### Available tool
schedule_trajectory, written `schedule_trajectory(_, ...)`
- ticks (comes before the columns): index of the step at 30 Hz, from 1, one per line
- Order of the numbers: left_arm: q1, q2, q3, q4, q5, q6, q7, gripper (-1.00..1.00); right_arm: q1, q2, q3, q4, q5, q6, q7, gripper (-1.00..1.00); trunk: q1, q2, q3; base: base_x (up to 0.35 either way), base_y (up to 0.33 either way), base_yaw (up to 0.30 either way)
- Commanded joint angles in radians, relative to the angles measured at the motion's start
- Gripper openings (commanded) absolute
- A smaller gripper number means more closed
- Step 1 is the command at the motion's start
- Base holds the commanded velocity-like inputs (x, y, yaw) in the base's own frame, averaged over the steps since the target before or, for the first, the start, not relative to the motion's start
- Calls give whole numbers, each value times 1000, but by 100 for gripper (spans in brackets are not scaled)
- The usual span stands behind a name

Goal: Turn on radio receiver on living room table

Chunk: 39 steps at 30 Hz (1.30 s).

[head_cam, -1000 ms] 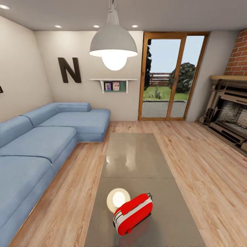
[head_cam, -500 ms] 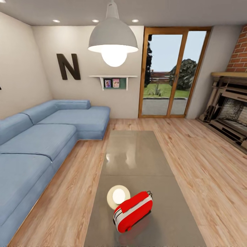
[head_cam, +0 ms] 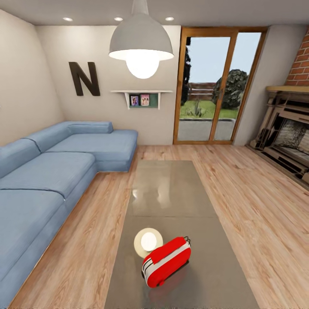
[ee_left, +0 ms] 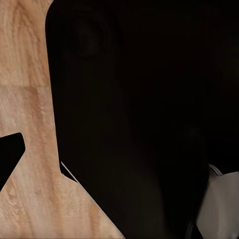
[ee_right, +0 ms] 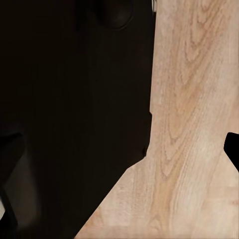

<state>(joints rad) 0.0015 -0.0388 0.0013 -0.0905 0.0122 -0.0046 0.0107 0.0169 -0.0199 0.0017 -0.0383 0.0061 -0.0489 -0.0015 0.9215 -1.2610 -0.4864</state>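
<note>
Step in hand: I judge this to be the approach. I face the table, and neither of my arms reaches toward the radio.

My left gripper (ee_left: pixel 7 155): in the left wrist view a dark fingertip edge hangs over wood floor (ee_left: pixel 30 99) beside a large black shape that I take to be my own body. I cannot tell whether the gripper is wide or narrow.

My right gripper (ee_right: pixel 233 149): in the right wrist view a dark tip sits at the frame's edge over the same floor. Its opening cannot be judged either.

Radio receiver (head_cam: pixel 166 261): a small bright red rounded box with a white band, lying tilted on the near end of the table, ahead of me and slightly toward my right arm.

Lamp reflection (head_cam: pixel 148 242): a round white glow on the tabletop, just behind the radio.

Table (head_cam: pixel 171 193): long and glossy grey, running away from me.

Sofa (head_cam: pixel 47 180): blue, L-shaped, along my left side.

Farther off: a hanging lamp (head_cam: pixel 140 43), a black letter N (head_cam: pixel 84 79), a glass door (head_cam: pixel 214 86), and a brick fireplace (head_cam: pixel 287 137) to my right.

Next move: probably raising my right arm and bringing a fingertip onto the radio's switch, which I cannot make out here.
</note>
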Motion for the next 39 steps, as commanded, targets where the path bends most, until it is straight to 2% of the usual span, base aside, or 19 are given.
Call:
schedule_trajectory(1, 0, 0, 0, 0, 0, 0, -1, 100, 0, 0, 0, 0, 0, 0, 0, 100, 0, 0, -2, 0, 0, 0)
schedule_trajectory(17, 0, 1, -5, -9, -1, -1, -4, 100, 0, -1, 0, -1, 0, 0, 0, 100, 0, 0, -28, 0, 0, 0)
schedule_trajectory(22, 0, 3, -7, -46, -8, 6, -1, 100, 0, -8, 0, -46, -1, 8, 6, 100, 0, 0, -36, 0, 0, -5)
schedule_trajectory(25, 0, 15, -8, -74, -8, 2, -2, 100, 0, -25, 0, -71, -1, 8, 13, 100, 0, 0, -39, 0, 0, -11)
schedule_trajectory(29, 0, 32, -6, -159, -6, -1, -10, 100, -1, -54, -2, -129, -2, 5, 16, 100, 0, 0, -42, 0, 0, -7)
schedule_trajectory(34, 0, 51, -6, -269, -6, 0, -15, 100, -1, -113, -8, -211, -8, 12, 15, 100, 0, 0, -46, 0, 0, -60)
schedule_trajectory(35, 0, 60, -5, -293, -5, 1, -16, 100, -1, -131, -9, -231, -10, 14, 13, 100, 0, 0, -47, 0, 0, -88)
schedule_trajectory(39, 0, 91, -5, -345, -2, 4, -18, 100, -1, -165, -10, -281, -13, 18, 9, 100, 0, 0, -52, 0, 0, -97)
